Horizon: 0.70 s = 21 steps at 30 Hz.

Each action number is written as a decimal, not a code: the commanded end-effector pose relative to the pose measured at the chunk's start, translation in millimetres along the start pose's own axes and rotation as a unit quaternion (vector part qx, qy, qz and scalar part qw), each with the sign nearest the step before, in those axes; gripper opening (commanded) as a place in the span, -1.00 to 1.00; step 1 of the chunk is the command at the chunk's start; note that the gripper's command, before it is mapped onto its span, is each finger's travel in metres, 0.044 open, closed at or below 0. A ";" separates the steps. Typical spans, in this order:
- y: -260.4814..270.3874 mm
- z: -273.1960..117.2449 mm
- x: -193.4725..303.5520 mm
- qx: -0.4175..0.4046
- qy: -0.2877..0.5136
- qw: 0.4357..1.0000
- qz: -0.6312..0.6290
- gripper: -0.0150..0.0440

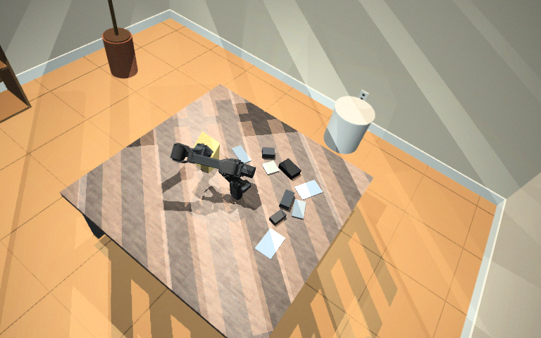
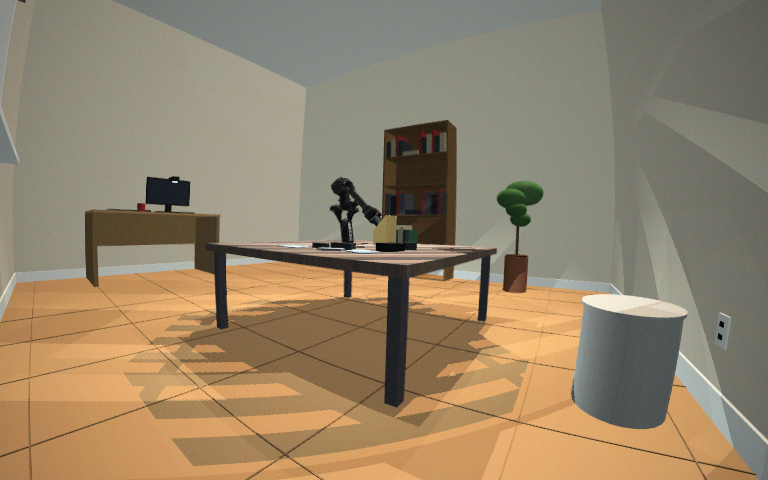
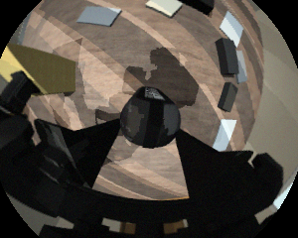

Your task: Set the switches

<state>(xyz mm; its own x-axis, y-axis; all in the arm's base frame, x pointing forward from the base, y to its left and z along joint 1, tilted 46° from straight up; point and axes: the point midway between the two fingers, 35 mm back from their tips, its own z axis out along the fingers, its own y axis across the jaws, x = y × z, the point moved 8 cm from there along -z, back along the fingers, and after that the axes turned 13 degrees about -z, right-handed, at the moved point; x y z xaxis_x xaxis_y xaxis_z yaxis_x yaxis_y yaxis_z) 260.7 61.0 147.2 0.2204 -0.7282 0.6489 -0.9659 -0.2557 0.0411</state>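
Note:
My gripper (image 1: 238,184) (image 3: 149,127) points down above the middle of the bench (image 1: 194,239), shut on the dark controller unit (image 1: 236,192) (image 2: 347,231) (image 3: 150,116). The unit hangs steeply between the fingers. Small pale marks show on its side in the exterior view, and a pale speckled patch on its upper end in the wrist view; both are too small to read. The rocker settings and the numbered squares cannot be made out. Whether its lower end touches the bench cannot be told.
A yellow block (image 1: 210,144) (image 2: 384,230) (image 3: 52,69) stands beside the arm's base. Several dark modules, including a black one (image 1: 289,168) and a grey one (image 1: 287,199) (image 3: 226,57), lie on the right among flat pale-blue plates and a cream plate (image 1: 270,167) (image 3: 164,6).

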 end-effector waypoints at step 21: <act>3.3 7.9 16.1 -0.016 0.035 0.999 0.001 0.65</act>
<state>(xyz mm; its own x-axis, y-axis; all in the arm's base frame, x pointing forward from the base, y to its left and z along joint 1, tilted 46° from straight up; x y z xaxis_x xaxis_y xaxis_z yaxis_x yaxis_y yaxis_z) 261.8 49.6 152.7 0.2099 -0.6927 0.6900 -0.9684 -0.2447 0.0490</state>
